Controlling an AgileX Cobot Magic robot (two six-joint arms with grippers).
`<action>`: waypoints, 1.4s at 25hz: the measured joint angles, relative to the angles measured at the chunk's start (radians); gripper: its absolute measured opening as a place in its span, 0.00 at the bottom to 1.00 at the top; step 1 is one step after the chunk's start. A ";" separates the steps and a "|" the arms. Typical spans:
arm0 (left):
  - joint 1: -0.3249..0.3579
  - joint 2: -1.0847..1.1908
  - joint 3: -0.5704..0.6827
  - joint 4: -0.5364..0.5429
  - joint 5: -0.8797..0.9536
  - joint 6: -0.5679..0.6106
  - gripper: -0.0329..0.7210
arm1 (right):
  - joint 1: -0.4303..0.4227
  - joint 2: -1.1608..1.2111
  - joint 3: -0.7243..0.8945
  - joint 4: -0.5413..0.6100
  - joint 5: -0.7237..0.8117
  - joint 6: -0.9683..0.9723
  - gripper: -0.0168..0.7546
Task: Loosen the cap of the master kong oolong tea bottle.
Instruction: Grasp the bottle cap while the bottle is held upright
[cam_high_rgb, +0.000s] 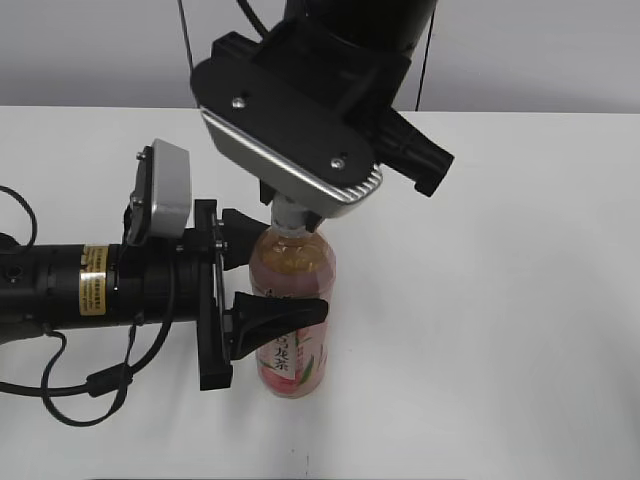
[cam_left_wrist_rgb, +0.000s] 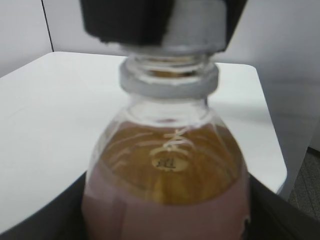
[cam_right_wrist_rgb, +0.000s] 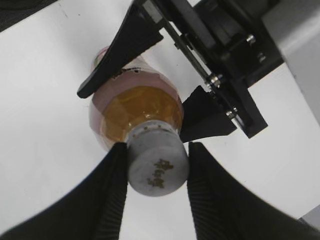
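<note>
The bottle (cam_high_rgb: 292, 305) stood upright on the table (cam_high_rgb: 520, 300), pinned between the two grippers, each doing a separate job. The left gripper (cam_high_rgb: 262, 268) came in level from the side and clamped its fingers on the bottle's body just below the shoulder, one finger on the far side and one on the near side, most likely to keep the bottle from turning. The right gripper (cam_right_wrist_rgb: 156, 167) hung straight above the neck, fingers pointing down, closed on the cap (cam_right_wrist_rgb: 158, 169) from both sides, a grip that suits twisting it loose. Whether the cap had turned at all could not be told. The exterior view gave the layout but hid the cap's top under the right arm's wrist. The right wrist view showed what that one lacked: the cap's top with its dark print, both pads pressed on its sides, and the left fingers on the body beyond it. The left wrist view, blurred, looked along the left gripper at the amber tea and the neck ring, with the right gripper's dark fingers at the cap above.
</note>
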 joint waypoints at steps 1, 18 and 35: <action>0.000 0.000 0.000 0.000 0.000 0.000 0.65 | 0.000 0.000 0.000 0.000 0.000 -0.008 0.38; 0.000 0.000 0.000 0.002 -0.001 -0.001 0.65 | 0.000 -0.001 0.000 0.001 0.000 -0.291 0.38; 0.000 0.000 0.000 0.001 0.003 -0.006 0.65 | 0.000 -0.013 0.000 0.027 -0.001 -0.337 0.38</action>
